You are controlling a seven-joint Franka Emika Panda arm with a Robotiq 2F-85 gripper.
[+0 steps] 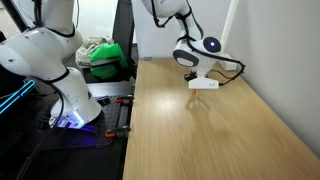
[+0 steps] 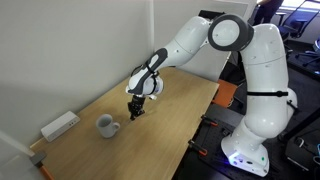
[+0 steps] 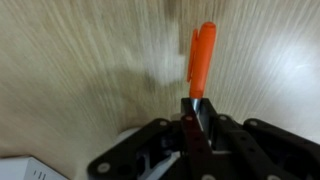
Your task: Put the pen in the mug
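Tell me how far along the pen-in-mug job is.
Done: the thin orange-red pen is picked up, clamped in the black gripper. In hand: the gripper holds it above the wooden table, beside the small grey-white mug and not over it. Left: move over the mug's opening and release the pen into it.

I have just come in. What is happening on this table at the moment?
A robot arm is handling an orange pen. The wrist view shows its gripper shut on one end of the pen, the rest sticking out over the wooden table. In an exterior view the gripper hangs above the table beside the pale mug, not over it. The mug stands upright and the pen is not yet in it.
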